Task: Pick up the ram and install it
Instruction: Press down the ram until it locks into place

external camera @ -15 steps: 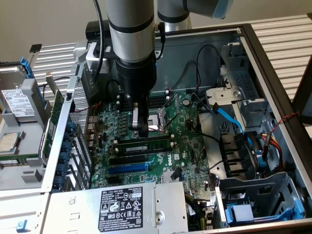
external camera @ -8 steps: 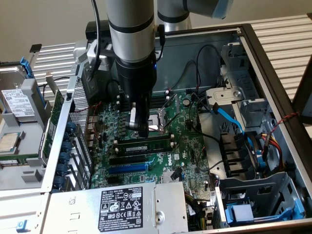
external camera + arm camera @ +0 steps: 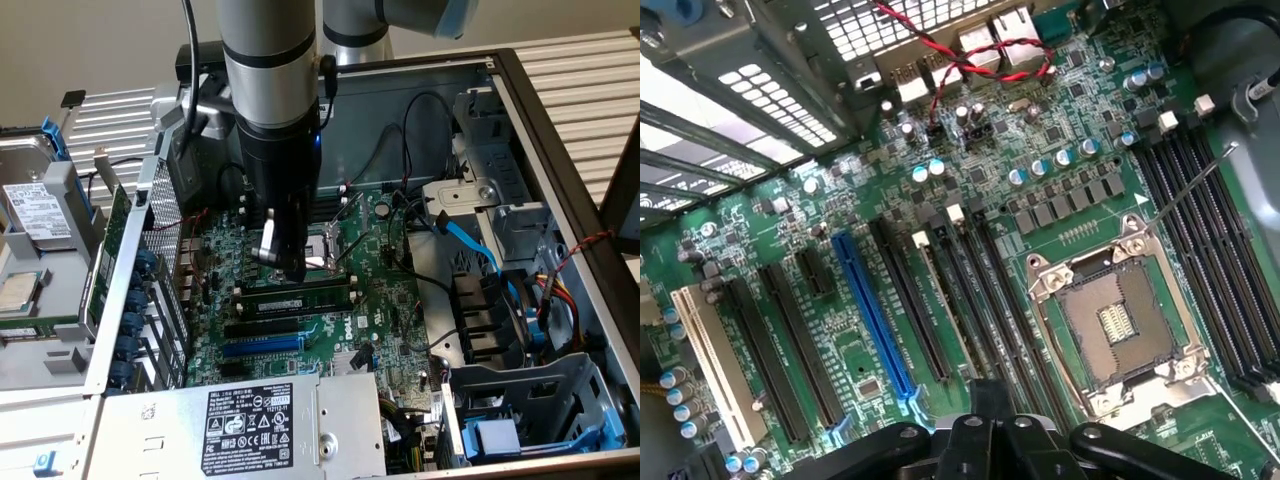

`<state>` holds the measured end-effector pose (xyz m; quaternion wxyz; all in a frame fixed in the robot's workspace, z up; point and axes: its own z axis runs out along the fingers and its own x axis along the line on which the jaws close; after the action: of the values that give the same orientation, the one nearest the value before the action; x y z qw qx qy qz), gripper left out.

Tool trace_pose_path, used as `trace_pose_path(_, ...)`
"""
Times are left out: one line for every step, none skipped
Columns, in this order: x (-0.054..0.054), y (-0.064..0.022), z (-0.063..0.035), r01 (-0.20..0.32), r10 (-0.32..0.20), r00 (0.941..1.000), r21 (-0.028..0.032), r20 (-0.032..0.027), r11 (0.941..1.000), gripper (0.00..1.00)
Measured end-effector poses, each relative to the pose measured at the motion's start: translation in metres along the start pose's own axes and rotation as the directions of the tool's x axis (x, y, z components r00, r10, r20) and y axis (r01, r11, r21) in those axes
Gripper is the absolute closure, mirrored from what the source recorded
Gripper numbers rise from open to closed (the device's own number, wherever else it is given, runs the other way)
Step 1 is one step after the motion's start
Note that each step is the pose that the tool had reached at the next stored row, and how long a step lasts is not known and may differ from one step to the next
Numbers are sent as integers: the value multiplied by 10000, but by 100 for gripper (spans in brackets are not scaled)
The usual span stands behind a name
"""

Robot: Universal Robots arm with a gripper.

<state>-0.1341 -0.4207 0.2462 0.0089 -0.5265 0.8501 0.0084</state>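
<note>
The ram (image 3: 296, 300), a long thin stick with white labels, stands on edge in a memory slot on the green motherboard (image 3: 390, 300), just in front of the CPU socket (image 3: 325, 250). In the wrist view the ram (image 3: 940, 305) shows edge-on between black empty slots. My gripper (image 3: 288, 270) hangs over the board, its tips just above the stick and the socket's near side. Its fingers look shut, with nothing between them. The gripper (image 3: 995, 405) shows in the wrist view as dark fingers closed together.
The board lies in an open computer case. A blue expansion slot (image 3: 262, 345) and the power supply (image 3: 250, 420) lie nearer the front. Cables and a blue data lead (image 3: 470, 245) run at the exterior view's right. A drive cage (image 3: 520, 400) stands at the front right.
</note>
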Motion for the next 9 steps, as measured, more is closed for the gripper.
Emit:
trace_pose_path(0, 0, 0, -145, 145, 9999, 3, 1, 9999, 90)
trace_pose_path(0, 0, 0, -295, 295, 9996, 7, 2, 9996, 90)
trace_pose_path(0, 0, 0, -448, 448, 9990, 11, 2, 9990, 90)
trace_pose_path(0, 0, 0, -609, 608, 9981, 15, 4, 9981, 90)
trace_pose_path(0, 0, 0, -767, 767, 9971, 18, 5, 9971, 90)
trace_pose_path(0, 0, 0, -928, 928, 9957, 22, 6, 9957, 90)
trace_pose_path(0, 0, 0, -1096, 1096, 9940, 26, 7, 9940, 90)
trace_pose_path(0, 0, 0, -1264, 1264, 9920, 30, 9, 9920, 90)
trace_pose_path(0, 0, 0, -1431, 1431, 9897, 33, 10, 9897, 90)
